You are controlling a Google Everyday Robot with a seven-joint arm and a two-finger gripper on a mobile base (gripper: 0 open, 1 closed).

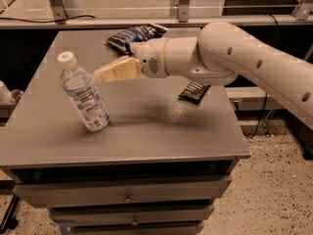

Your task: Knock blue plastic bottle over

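The blue plastic bottle point(84, 94), clear with a white cap and a white and pale blue label, stands on the grey table point(146, 131) at its left side. It tilts strongly to the left, its cap leaning away from the arm. My gripper point(100, 75) has tan fingers point(120, 70) that reach in from the right. Their tip sits at the bottle's upper right side, touching it or just beside it. The white arm point(234, 58) stretches across the table from the right.
A dark blue crinkled snack bag point(134, 35) lies at the table's far edge behind the arm. A small dark packet point(194, 91) lies under the arm at the right. Drawers point(127, 195) sit below the tabletop. A rail runs behind the table.
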